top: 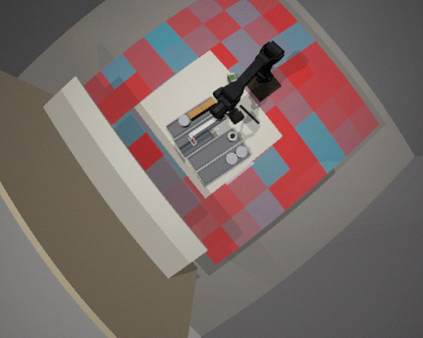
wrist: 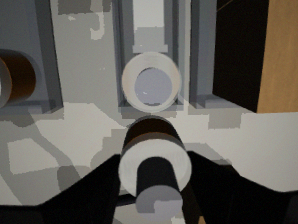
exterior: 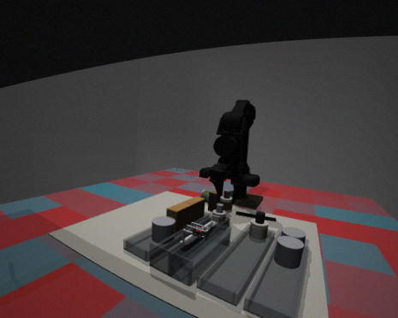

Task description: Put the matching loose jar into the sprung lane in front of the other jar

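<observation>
My gripper (exterior: 227, 196) (wrist: 153, 159) is shut on a brown jar (exterior: 226, 203) (wrist: 152, 131) with a white collar and a dark, grey-topped cap, held upright just beyond the sprung lane's near end in the wrist view. The jar in the lane (exterior: 219, 214) (wrist: 151, 60) has a white collar and a grey top; it stands inside the front stop, against the pusher plate (wrist: 150, 48). The sprung lane (wrist: 177, 30) shows its side walls there. In the top view the arm hides both jars. The height of the held jar's base is unclear.
Another brown jar (top: 232, 135) (exterior: 258, 230) (wrist: 22, 77) stands in a neighbouring lane. A tan block (top: 201, 109) (exterior: 185, 213) (wrist: 282, 55) fills part of the lane on the other side. Grey cylinders (top: 231, 158) (exterior: 288, 253) and a dark bar (top: 249, 114) are nearby.
</observation>
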You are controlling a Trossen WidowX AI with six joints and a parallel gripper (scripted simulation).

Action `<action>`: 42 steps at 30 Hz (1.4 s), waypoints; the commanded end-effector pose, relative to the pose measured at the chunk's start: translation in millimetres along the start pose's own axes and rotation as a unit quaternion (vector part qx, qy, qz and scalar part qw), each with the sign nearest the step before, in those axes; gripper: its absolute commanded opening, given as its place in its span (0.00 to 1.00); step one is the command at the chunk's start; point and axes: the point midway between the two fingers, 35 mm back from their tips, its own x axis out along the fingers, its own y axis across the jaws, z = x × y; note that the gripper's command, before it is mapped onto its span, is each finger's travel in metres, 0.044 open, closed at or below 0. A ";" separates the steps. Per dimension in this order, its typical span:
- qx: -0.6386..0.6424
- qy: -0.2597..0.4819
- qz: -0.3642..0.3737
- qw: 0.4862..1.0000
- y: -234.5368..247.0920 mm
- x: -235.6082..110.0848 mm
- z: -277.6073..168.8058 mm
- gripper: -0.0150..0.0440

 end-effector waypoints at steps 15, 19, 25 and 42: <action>0.002 0.001 -0.002 1.000 -0.2 7.4 3.1 0.25; 0.002 0.001 -0.002 1.000 -0.1 7.3 4.6 0.25; 0.002 0.001 -0.002 1.000 -0.1 7.3 6.9 0.25; 0.002 0.000 -0.002 1.000 0.0 7.3 13.3 0.25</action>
